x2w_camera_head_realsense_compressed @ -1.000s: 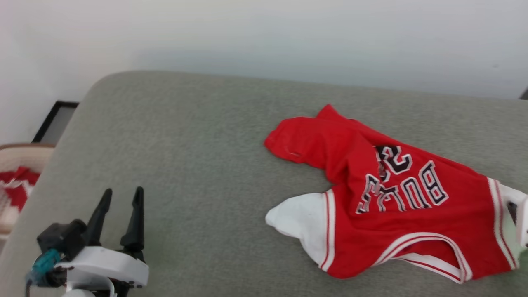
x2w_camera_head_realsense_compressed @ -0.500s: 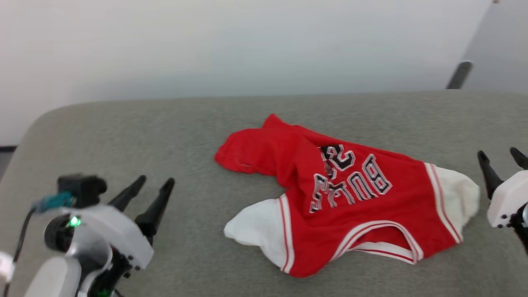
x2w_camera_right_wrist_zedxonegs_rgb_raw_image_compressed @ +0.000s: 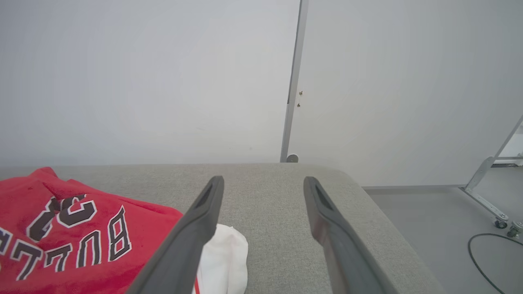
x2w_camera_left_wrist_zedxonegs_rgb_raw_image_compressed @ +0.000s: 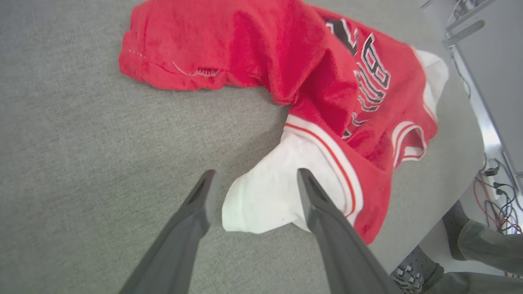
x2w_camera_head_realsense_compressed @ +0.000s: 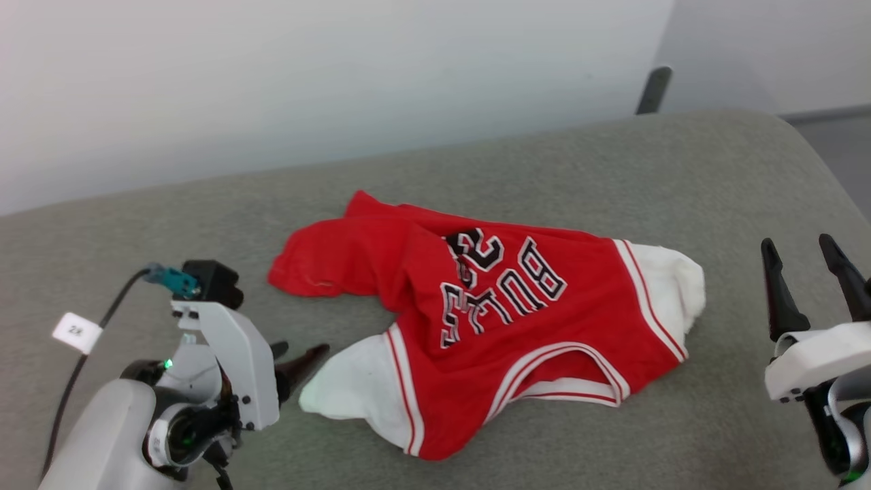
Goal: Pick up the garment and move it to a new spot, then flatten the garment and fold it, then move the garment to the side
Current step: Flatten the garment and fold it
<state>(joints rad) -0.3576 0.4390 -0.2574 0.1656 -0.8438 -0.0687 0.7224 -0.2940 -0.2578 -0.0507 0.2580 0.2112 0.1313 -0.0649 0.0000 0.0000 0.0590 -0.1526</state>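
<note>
The shirt (x2w_camera_head_realsense_compressed: 503, 327) lies rumpled on the grey bench (x2w_camera_head_realsense_compressed: 170, 224), lettering up, between the two hands. The left hand (x2w_camera_left_wrist_zedxonegs_rgb_raw_image_compressed: 255, 173) is spread wide and holds nothing. Its two fingers reach either side of the white sleeve (x2w_camera_left_wrist_zedxonegs_rgb_raw_image_compressed: 265, 196) directly ahead of it, tips level with the cuff; whether they touch the cloth I cannot tell. The right hand (x2w_camera_head_realsense_compressed: 797, 243) is also wide open and empty. It stands apart from the other sleeve (x2w_camera_head_realsense_compressed: 670, 286), which lies off to its inner side, and its fingers point past the shirt.

The shirt looks light, soft and limp, so it will probably sag and fold over itself once lifted, and a shallow pinch on a single layer could slide off. The striped band (x2w_camera_left_wrist_zedxonegs_rgb_raw_image_compressed: 322, 143) where sleeve meets body looks thicker and should give a surer hold. Gripping both sleeves there, one per hand, should let it hang open. The red hem end (x2w_camera_left_wrist_zedxonegs_rgb_raw_image_compressed: 184, 53), beyond the left hand, is bunched and will need drawing out flat.
</note>
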